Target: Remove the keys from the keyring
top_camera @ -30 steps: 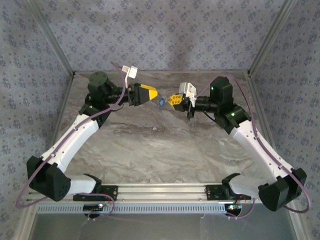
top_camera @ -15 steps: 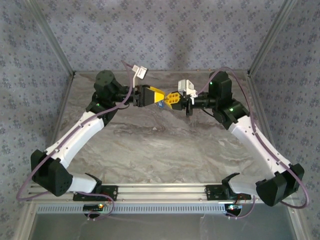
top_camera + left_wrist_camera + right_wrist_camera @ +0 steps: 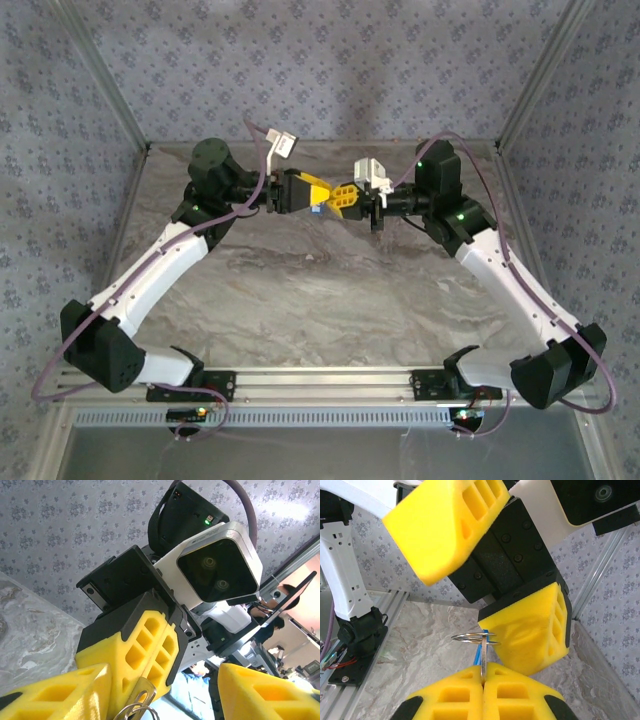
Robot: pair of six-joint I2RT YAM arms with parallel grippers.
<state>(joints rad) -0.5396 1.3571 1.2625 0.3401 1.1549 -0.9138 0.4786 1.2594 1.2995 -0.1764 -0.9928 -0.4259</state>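
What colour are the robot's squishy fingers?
Bright yellow foam fingers, best seen in the right wrist view, pinching a tiny metal key.

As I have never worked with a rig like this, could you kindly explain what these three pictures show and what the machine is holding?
These are two robot arms bolted at the near edge of a marbled table, each ending in yellow-padded jaws. The wide picture comes from a fixed camera above and behind them: the left arm is on the left and the right arm on the right, with their tips close together over the far part of the table. The other two pictures come from a camera on each wrist, looking past its own jaws at the other arm's. In the right wrist picture, the right jaws are shut on a tiny metal key, with the metal keyring sticking up. The left jaws stand open on either side of it.
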